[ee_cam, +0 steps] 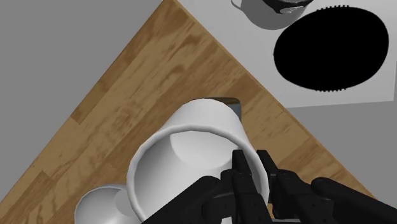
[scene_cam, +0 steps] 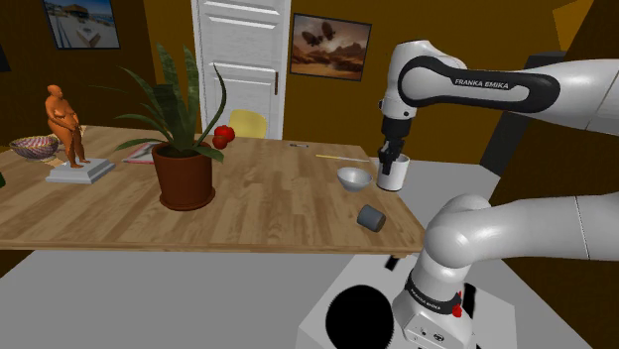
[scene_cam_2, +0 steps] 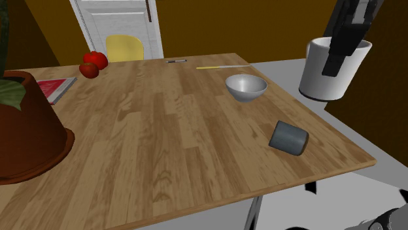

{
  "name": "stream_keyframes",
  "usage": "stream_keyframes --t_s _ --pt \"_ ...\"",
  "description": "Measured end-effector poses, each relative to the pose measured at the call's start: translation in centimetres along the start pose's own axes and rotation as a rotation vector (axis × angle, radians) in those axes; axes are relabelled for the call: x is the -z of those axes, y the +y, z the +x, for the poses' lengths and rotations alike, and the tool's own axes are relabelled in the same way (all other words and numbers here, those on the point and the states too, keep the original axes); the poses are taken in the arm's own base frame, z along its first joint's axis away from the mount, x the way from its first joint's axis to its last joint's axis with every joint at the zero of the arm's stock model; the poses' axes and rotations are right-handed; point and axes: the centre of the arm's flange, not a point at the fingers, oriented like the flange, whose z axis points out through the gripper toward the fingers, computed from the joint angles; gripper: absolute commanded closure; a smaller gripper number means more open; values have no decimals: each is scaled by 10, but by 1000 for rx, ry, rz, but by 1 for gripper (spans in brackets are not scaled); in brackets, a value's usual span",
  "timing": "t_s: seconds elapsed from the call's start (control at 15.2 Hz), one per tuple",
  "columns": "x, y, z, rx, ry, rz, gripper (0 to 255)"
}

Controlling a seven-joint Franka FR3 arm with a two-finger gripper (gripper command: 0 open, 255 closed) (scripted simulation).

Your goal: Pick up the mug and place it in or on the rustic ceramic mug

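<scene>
A white mug (scene_cam: 393, 174) (scene_cam_2: 327, 68) (ee_cam: 191, 146) hangs upright in the air beside the wooden table's (scene_cam: 268, 198) edge nearest the stand. My gripper (scene_cam: 389, 157) (scene_cam_2: 340, 55) (ee_cam: 254, 168) is shut on its rim, one finger inside the wall and one outside. A dark grey mug (scene_cam: 372, 218) (scene_cam_2: 288, 138) lies on its side on the table near that same edge. In the wrist view the grey mug (ee_cam: 231, 101) peeks out just past the white mug's base.
A grey bowl (scene_cam: 353, 178) (scene_cam_2: 246, 87) (ee_cam: 102, 203) sits on the table beside the held mug. A yellow stick (scene_cam_2: 216, 66) lies behind it. Farther off stand a potted plant (scene_cam: 185, 176), two red apples (scene_cam_2: 93, 63) and an orange statue (scene_cam: 65, 129).
</scene>
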Motion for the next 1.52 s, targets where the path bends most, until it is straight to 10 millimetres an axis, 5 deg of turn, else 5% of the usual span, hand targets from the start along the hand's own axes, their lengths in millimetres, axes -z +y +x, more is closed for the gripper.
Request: stream_keyframes --t_s 0.86,1.32,1.39,1.52 --pt "-68 -5 4 0 -1 0 255" --pt "-73 -5 4 0 0 0 255" --pt "-73 -5 4 0 0 0 0" --pt "-73 -5 4 0 0 0 0"
